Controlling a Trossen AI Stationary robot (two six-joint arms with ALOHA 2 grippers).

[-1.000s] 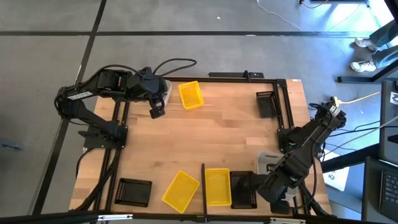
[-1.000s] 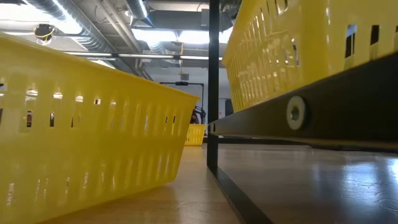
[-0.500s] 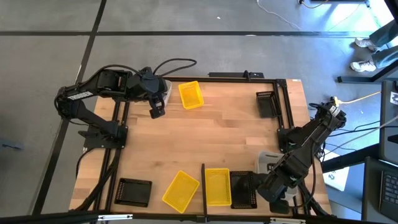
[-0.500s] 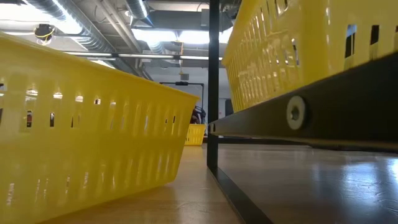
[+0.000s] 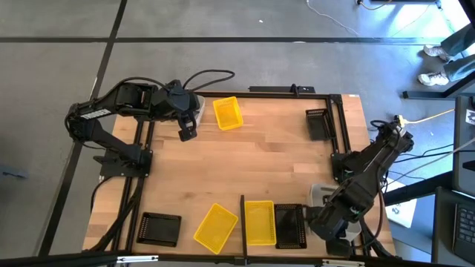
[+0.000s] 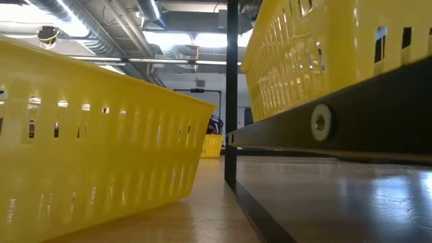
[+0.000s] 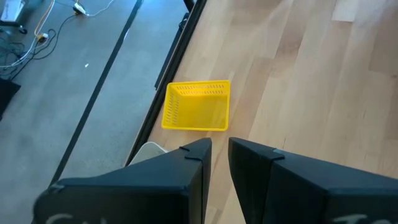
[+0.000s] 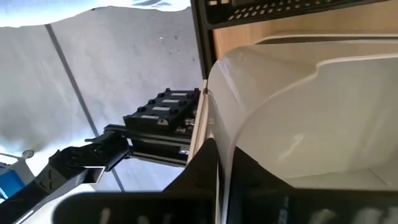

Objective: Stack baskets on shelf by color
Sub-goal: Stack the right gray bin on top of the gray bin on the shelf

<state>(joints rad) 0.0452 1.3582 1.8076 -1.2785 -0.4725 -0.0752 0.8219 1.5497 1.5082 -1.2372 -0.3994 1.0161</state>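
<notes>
Right gripper, pinched shut on the translucent basket's rim at the table's near right corner, risks slippage on lifting; left gripper hangs narrowly parted and empty.

The left arm reaches in from ten o'clock, its left gripper hanging with jaws slightly parted. The right arm folds down toward five o'clock, its right gripper clamped closed.
</notes>
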